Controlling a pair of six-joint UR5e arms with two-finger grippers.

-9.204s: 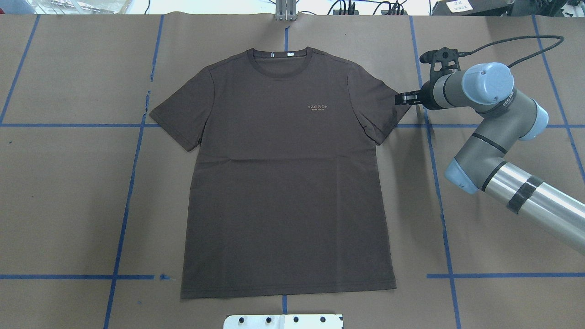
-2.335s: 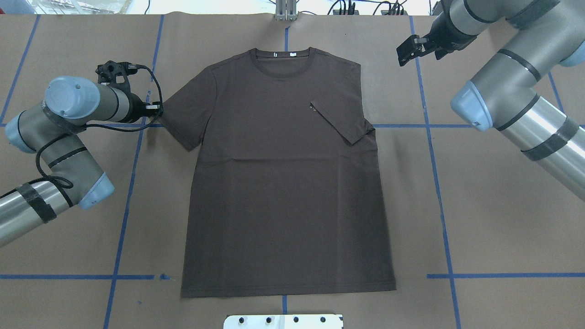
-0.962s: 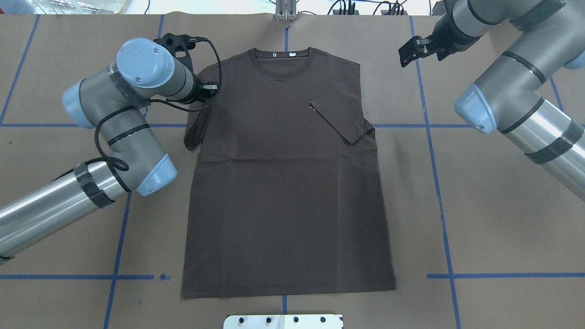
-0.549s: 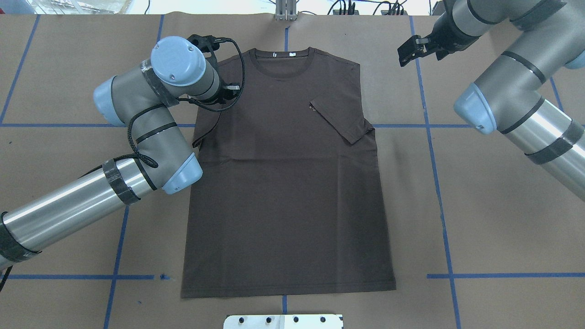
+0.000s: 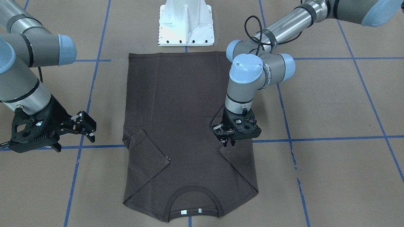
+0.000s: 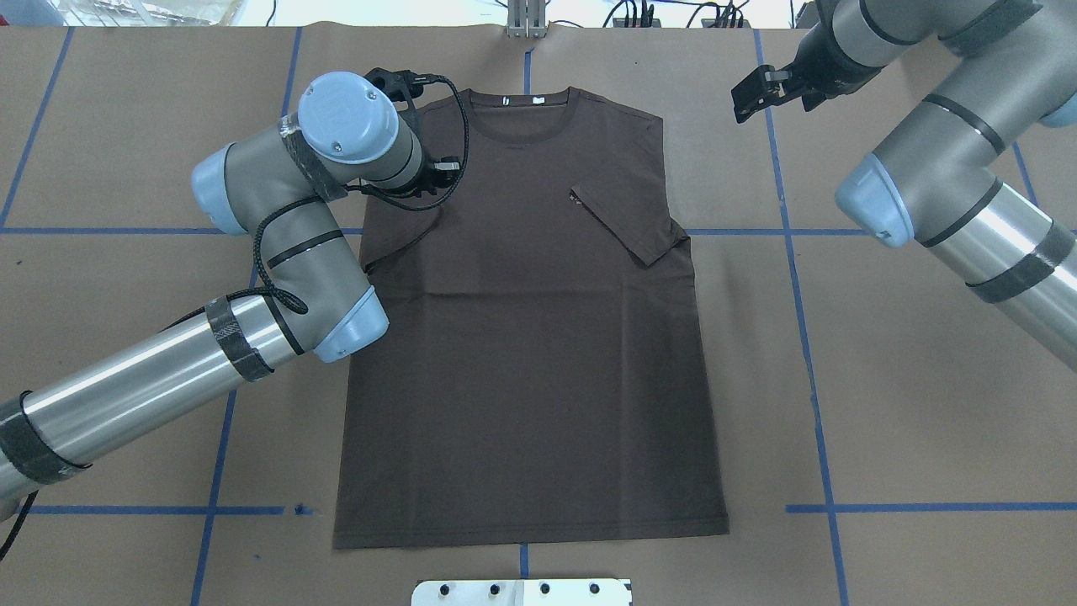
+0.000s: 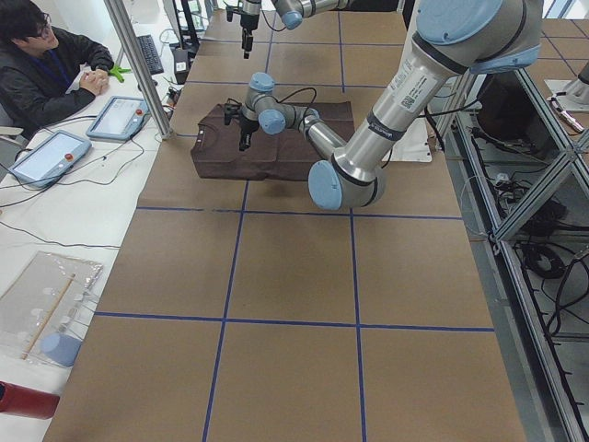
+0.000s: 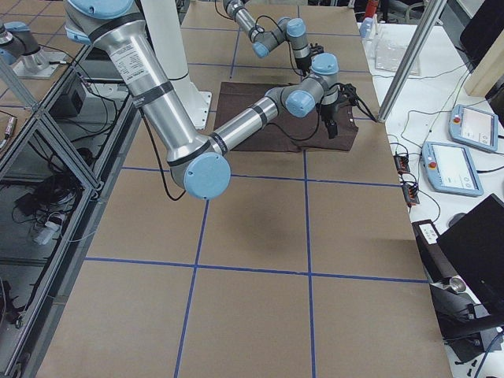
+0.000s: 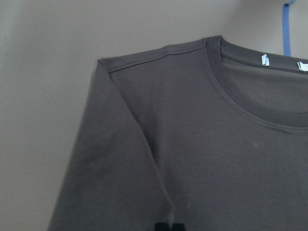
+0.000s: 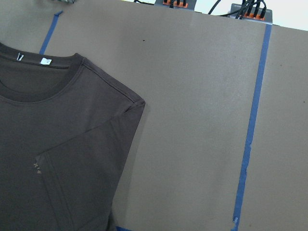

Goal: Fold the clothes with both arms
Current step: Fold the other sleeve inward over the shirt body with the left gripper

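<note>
While our right gripper [image 6: 747, 91] is waiting, fingers apart, beside the brown T-shirt [image 6: 538, 379] lying flat on the table [image 6: 925, 421], we are opening our left gripper to release its left sleeve [image 5: 238, 167], folded inward over the chest, finishing the sleeve folds.

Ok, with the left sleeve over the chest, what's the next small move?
Probably open the left gripper fully and move it away, leaving the left sleeve on the T-shirt: that sleeve already lies inward, mirroring the folded right sleeve; the right gripper sits clear.

Brown T-shirt [image 6: 530, 353] flat on surface [image 6: 892, 404].
Sleeves folded inward; left tool [image 5: 228, 143] releasing one, right tool [image 5: 88, 126] spread, aside.
</note>
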